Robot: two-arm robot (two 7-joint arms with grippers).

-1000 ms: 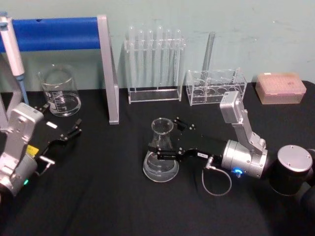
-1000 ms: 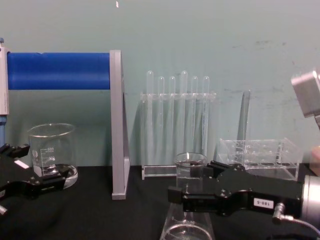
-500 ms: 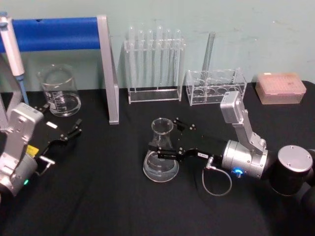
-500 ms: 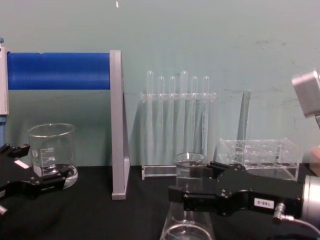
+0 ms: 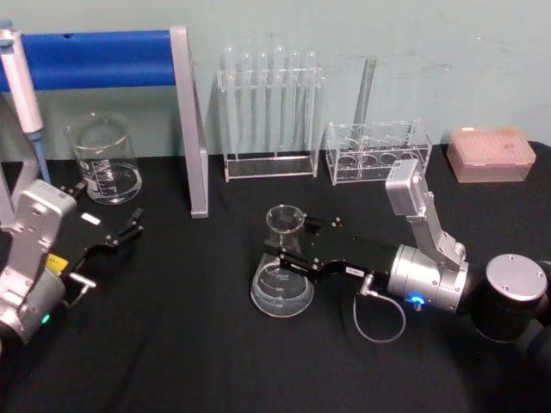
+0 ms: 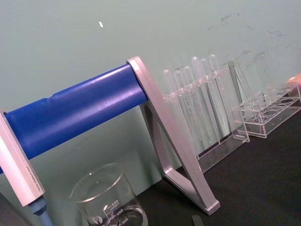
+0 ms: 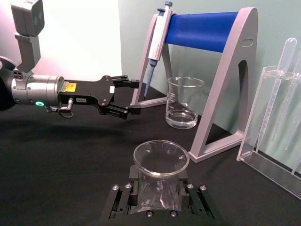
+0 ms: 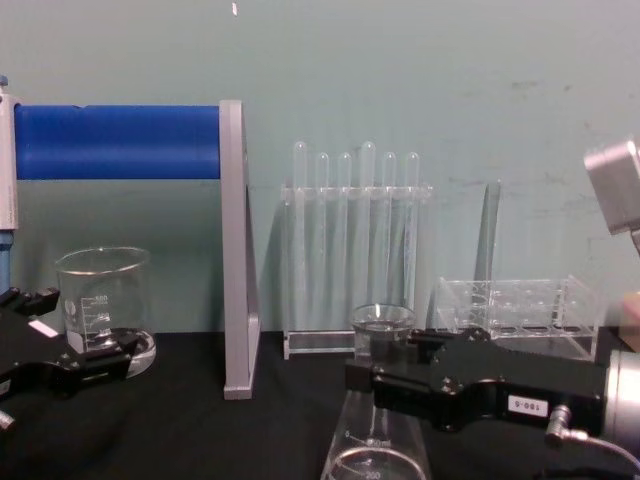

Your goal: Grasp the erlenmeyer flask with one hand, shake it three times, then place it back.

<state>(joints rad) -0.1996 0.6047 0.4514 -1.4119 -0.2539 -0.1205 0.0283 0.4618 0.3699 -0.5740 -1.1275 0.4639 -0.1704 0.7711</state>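
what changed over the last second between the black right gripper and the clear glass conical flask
The right gripper closed its fingers onto the neck of the clear glass erlenmeyer flask; a second ago they stood open on either side of it. The flask has not been lifted and stays standing on the black table. The left gripper stays parked, open, near the glass beaker.

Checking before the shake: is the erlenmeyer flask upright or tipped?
Upright: the erlenmeyer flask stands on its wide base on the black table, neck vertical, with the fingers of the right gripper closed on the neck.
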